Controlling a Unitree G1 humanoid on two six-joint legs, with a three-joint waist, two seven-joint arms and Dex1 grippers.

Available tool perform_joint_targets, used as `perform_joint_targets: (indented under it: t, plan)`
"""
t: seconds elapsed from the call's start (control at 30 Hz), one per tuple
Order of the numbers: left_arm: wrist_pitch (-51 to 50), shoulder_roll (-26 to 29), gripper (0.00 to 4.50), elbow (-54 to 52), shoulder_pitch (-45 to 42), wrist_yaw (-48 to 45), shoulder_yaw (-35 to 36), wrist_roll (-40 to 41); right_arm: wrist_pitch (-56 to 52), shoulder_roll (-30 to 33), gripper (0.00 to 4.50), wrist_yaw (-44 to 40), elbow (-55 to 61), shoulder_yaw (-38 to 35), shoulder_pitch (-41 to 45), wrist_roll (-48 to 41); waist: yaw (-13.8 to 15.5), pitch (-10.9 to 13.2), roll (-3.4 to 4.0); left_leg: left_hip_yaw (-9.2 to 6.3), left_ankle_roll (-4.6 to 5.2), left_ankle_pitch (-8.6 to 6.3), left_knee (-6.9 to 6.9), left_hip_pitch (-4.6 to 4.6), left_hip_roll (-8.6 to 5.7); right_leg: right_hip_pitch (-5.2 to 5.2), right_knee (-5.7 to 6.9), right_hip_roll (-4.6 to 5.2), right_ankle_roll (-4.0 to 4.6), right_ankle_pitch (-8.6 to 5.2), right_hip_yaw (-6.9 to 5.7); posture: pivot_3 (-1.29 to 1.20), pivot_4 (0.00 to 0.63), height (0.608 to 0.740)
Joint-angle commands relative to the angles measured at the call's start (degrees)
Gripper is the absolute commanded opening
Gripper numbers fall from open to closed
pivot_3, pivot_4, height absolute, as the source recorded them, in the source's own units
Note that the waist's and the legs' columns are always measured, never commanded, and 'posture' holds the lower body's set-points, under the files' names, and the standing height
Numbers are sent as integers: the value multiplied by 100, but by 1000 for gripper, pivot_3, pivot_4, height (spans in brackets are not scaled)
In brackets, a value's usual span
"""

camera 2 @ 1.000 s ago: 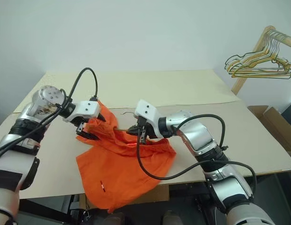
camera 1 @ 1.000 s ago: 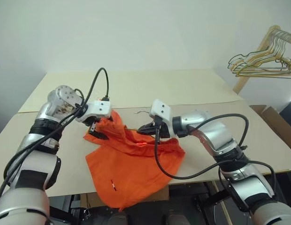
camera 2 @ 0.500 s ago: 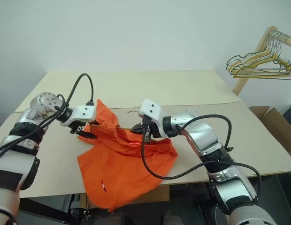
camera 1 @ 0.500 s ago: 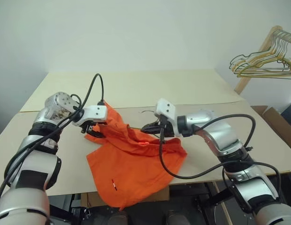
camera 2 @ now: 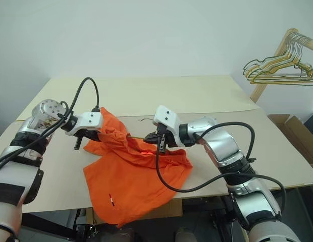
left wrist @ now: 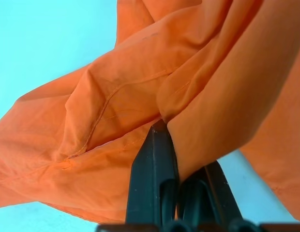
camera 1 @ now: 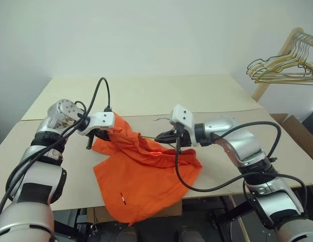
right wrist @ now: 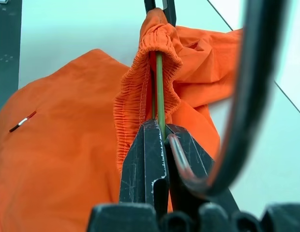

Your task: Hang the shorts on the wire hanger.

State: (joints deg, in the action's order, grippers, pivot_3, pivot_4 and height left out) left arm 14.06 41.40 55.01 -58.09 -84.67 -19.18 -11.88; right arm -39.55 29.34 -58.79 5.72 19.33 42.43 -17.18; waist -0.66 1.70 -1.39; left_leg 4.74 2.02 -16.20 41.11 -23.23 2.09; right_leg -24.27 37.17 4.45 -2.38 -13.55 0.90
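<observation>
Orange shorts lie bunched on the beige worktop, toward its near edge, with 1 leg spilling over that edge and a small white tag showing near the hem. At the left end of the fabric, the left pincer has its 2 black fingers pressed together on a fold of the shorts, lifting that fold slightly off the worktop. The cloth runs from there in a raised ridge across to the right pincer, which points leftward, nearly level. Its fingers are clamped on the thin grey-green wire hanger; in the right wrist view the wire runs straight from between the fingers into the gathered elastic waistband, which is wrapped around it. The curved hook of the hanger pokes out just behind the right pincer, over the worktop. Black cables loop from both wrists. Beyond the worktop's far right corner, a bunch of gold-toned hangers hangs on a wooden rack against the white wall.
</observation>
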Motion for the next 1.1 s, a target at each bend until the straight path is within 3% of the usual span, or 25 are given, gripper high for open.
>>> perform_joint_targets:
  t: [0.03,0.43,0.77,0.87,1.1]
  plan:
    - [-19,201,67,-83,-131,-123,221,138,137,153,0,-88,128,-188,67,0,0,0,0,0,0,0,0,0,0,0,0,0,0,0,0,49,0,740]
    - [-471,465,67,-316,-29,-413,579,481,724,385,0,-72,-128,50,-123,618,30,0,0,0,0,0,0,0,0,0,0,0,0,0,0,70,0,740]
    - [-468,524,67,-809,411,-559,498,477,537,361,0,-158,-136,-190,-18,464,129,0,0,2,0,0,0,2,1,1,0,0,0,0,1,65,0,740]
    - [-375,472,585,-1009,607,-449,440,407,338,369,0,-238,-1,-306,178,295,129,0,0,3,0,0,0,2,1,0,0,1,0,0,1,53,0,740]
    - [-89,492,2804,-956,591,-326,359,244,-117,552,0,-446,137,-373,631,94,137,0,0,4,-1,0,1,1,1,1,0,1,1,1,0,45,0,740]
